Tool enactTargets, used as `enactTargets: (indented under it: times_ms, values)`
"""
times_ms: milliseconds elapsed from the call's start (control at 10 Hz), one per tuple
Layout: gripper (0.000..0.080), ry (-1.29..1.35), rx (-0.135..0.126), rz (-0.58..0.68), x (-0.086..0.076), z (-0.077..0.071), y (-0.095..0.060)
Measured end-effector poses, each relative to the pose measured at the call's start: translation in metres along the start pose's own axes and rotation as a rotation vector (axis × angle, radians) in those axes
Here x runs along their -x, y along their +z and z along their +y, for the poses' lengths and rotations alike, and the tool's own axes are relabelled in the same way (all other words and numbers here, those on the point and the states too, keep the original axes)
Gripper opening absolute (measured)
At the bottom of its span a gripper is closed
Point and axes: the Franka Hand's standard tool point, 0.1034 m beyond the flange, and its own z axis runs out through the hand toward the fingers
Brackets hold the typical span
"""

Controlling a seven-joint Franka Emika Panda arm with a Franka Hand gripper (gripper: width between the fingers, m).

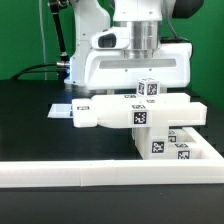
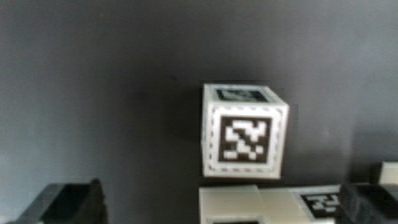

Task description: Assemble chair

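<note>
From my seat I see the gripper (image 1: 137,62) hanging above the stacked chair parts (image 1: 150,118) with its jaws spread wide and nothing between them; in the wrist view only the dark finger tips (image 2: 63,203) show at the picture's edges, well apart. The white chair pieces sit on the black table (image 1: 30,110) close to the long white border rail (image 1: 110,175) that runs along the table's near edge; a long flat panel (image 1: 135,113) with a tag on its face lies across other blocks; below it, toward the exterior view's right, a lower piece (image 1: 175,148) carries two more tags. Behind the panel stands a small white cube (image 1: 149,89), upright, tag facing out; the wrist view shows the same cube (image 2: 244,130) straight on, tag clear, another white part (image 2: 267,205) just beside it. A thin white marker board (image 1: 68,109) lies flat on the table behind the pile.
</note>
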Motion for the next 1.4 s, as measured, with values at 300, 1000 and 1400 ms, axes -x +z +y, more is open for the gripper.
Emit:
enactTargets:
  times_ms: [300,1000,1400]
  values:
    - [0.0649,0.002,0.001,-0.001,0.000,0.001,0.001]
    - [0.0649,-0.010,0.029,-0.016,0.004,0.004,0.026]
    - [0.0649,-0.008,0.031,-0.025,0.007,0.002,0.030]
